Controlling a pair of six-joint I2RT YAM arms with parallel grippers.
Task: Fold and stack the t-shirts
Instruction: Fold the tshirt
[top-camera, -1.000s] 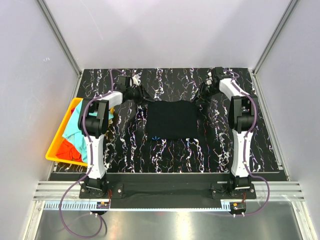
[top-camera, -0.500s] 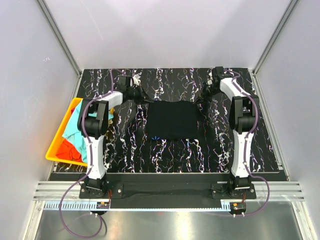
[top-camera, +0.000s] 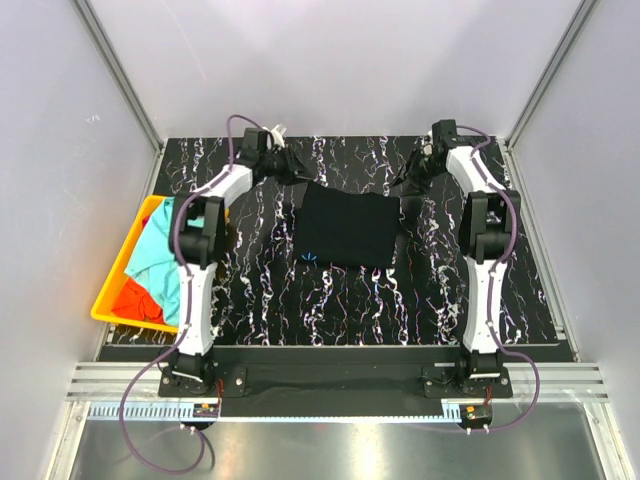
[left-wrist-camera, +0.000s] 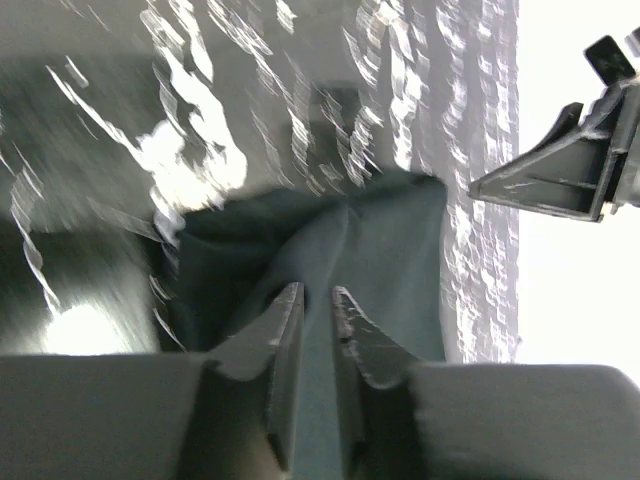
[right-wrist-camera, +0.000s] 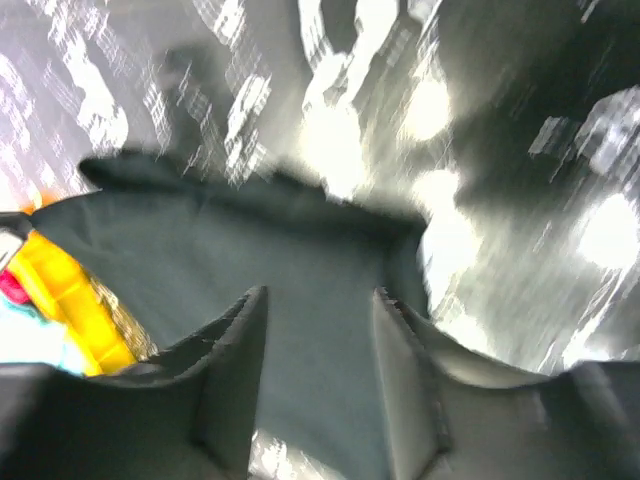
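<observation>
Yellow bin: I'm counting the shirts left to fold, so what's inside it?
The yellow bin holds a turquoise shirt lying over an orange-red shirt. The left arm covers the bin's right side, and anything beneath the cloth is hidden.

Black white-veined marble tabletop (top-camera: 340, 300); plain pale walls (top-camera: 340, 60); aluminium frame rails (top-camera: 120, 85).

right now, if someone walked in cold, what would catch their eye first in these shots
A black t-shirt lies folded into a rough square in the middle of the dark marbled table, with both arms stretched to its far corners: the left gripper at the far left one, the right gripper at the far right one. At the left edge, a yellow bin stands out, holding a turquoise shirt and an orange-red one.
</observation>
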